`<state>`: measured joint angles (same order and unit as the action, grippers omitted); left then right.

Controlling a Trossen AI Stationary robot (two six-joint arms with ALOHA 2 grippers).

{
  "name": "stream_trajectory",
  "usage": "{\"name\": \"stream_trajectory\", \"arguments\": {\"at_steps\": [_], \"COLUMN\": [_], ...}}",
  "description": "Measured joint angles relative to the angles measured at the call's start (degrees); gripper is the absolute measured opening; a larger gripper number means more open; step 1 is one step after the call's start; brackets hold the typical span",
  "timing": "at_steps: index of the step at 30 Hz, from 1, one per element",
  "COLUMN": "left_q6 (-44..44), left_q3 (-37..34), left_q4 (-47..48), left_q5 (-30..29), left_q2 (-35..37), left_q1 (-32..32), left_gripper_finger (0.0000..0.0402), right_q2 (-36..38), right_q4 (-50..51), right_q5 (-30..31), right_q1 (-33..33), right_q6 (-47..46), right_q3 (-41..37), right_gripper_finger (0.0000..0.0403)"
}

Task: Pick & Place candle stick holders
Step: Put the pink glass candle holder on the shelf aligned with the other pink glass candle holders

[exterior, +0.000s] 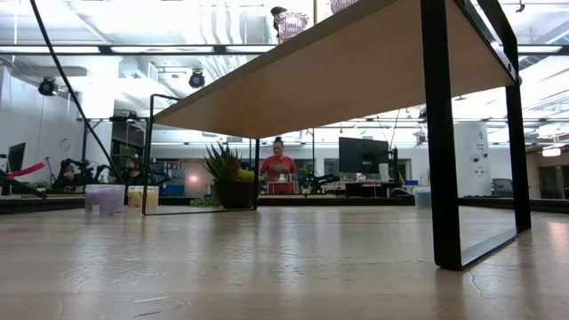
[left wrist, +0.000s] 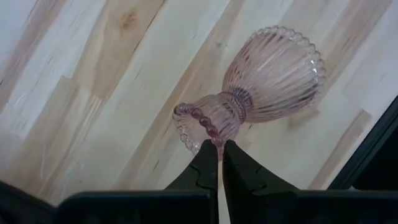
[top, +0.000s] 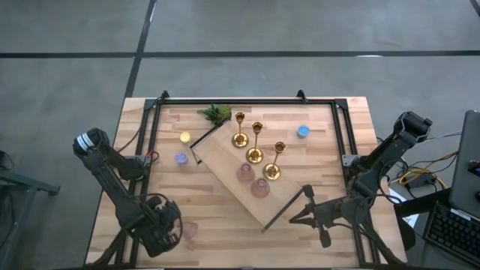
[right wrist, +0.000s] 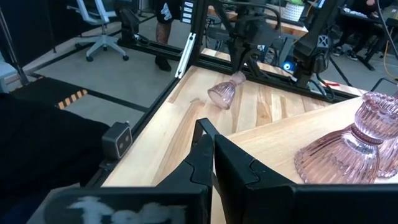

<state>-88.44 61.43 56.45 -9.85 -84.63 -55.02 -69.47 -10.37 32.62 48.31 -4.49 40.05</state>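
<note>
Left pincer (left wrist: 219, 163) shut above top rim of pink glass cup (left wrist: 261, 84), tipped over at counter (top: 225, 225) near-left corner. Thin rim hold: cup could slip or swing. Right pincer (right wrist: 211, 163) shut, empty.

A grey floor (top: 300, 30) is spreading around the desk (top: 352, 112), crossed by dark lines. Seen level across the desk top, an open workshop room is stretching back, with long ceiling lights (exterior: 116, 49) glowing overhead and white walls showing at the far side. A person in a red top (exterior: 278, 167) is standing at a distant bench, and a dark monitor (exterior: 363, 155) is sitting just beside them. A potted plant (exterior: 222, 176) is standing in the middle distance. Past the desk's near corner, a wheeled office chair (right wrist: 99, 18) is resting on the floor. A keyboard (top: 454, 232) and cables are lying off the desk's right edge.
</note>
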Motion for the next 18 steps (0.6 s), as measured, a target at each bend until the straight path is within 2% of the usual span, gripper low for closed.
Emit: {"name": "stream_trajectory", "arguments": {"at_steps": [6, 18], "left_q6": [0.30, 0.99], "left_q3": [0.00, -0.04], "left_q4": [-1.80, -5.62], "left_q5": [-1.08, -11.08], "left_q2": [-2.12, -7.12], "left_q1": [0.00, -0.06], "left_gripper_finger": [0.0006, 0.0002], "right_q2": [0.00, 0.00], "right_q4": [0.15, 0.56], "right_q5": [0.02, 0.04], "right_q1": [0.00, 0.04], "right_q6": [-0.04, -0.79], "right_q3": [-0.11, -0.13], "right_gripper_finger": [0.0008, 0.0008]}}
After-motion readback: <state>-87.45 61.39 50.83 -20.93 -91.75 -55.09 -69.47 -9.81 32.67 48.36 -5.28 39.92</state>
